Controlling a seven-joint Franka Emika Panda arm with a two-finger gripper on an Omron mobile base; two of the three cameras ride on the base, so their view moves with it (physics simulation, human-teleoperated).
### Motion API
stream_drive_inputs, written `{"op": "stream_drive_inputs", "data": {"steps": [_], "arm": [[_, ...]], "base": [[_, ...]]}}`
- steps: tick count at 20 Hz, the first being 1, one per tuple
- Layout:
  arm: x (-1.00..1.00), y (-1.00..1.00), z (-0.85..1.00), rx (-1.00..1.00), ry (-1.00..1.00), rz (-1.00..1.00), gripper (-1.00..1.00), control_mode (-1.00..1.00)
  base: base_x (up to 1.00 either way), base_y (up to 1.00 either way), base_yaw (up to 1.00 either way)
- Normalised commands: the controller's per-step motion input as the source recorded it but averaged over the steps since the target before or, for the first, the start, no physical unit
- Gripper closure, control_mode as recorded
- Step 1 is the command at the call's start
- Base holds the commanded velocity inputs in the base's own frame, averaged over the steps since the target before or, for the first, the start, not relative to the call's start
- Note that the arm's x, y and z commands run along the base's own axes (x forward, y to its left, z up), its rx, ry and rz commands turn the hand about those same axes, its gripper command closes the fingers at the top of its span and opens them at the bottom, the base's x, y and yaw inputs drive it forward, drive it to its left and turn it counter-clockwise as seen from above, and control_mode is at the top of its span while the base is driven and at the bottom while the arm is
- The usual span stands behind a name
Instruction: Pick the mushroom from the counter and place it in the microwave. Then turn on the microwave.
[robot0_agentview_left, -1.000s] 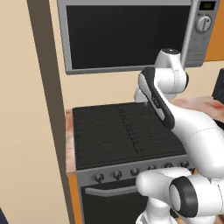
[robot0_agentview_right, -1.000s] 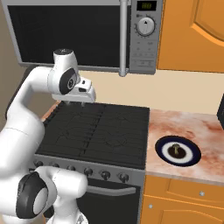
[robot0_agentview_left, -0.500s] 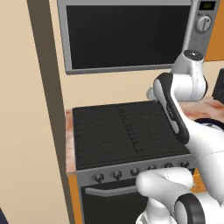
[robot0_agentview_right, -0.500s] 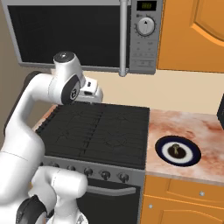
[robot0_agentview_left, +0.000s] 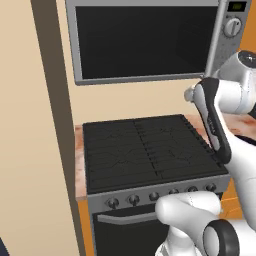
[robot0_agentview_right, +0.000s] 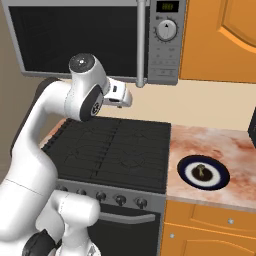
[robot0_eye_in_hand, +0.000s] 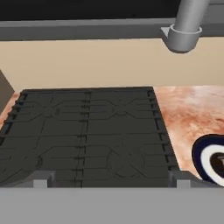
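Observation:
The tiny brown mushroom (robot0_agentview_right: 200, 170) sits in the middle of a dark-rimmed round dish (robot0_agentview_right: 216, 178) on the pinkish counter (robot0_agentview_right: 215, 142), right of the stove. The silver microwave (robot0_agentview_right: 75, 40) hangs above the stove with its door shut, a long grey handle (robot0_agentview_right: 141, 45) and a round knob (robot0_agentview_right: 166, 30). My gripper (robot0_agentview_right: 127, 99) hovers high over the stove's back, just below the microwave and left of the handle's lower end, far from the mushroom. In the hand view my gripper (robot0_eye_in_hand: 111, 181) is open and holds nothing; its fingertips (robot0_eye_in_hand: 41, 179) stand wide apart.
The black stove top (robot0_agentview_right: 115, 150) with grates lies under my hand, its row of knobs (robot0_agentview_right: 120, 200) along the front. An orange wall cabinet (robot0_agentview_right: 220, 40) hangs right of the microwave. A tall beige panel (robot0_agentview_left: 35, 150) borders the stove on the left.
My arm has swung to the right: the hand went from over the stove's back left toward the microwave handle and the counter side. Nothing else has moved.

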Motion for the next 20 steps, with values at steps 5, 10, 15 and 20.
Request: {"op": "stream_drive_inputs", "data": {"steps": [5,10,15,20], "arm": [[0.11,-0.42,0.51,0.00,-0.12,-0.06,-1.00,-1.00],[0.25,-0.31,0.43,0.00,-0.13,-0.06,-1.00,-1.00],[0.37,-0.25,0.27,0.00,-0.10,-0.05,-1.00,-1.00],[0.43,-0.18,0.12,0.00,-0.10,-0.04,-1.00,-1.00]], "base": [[0.00,0.00,0.00],[0.00,0.00,0.00],[0.00,0.00,0.00],[0.00,0.00,0.00]]}}
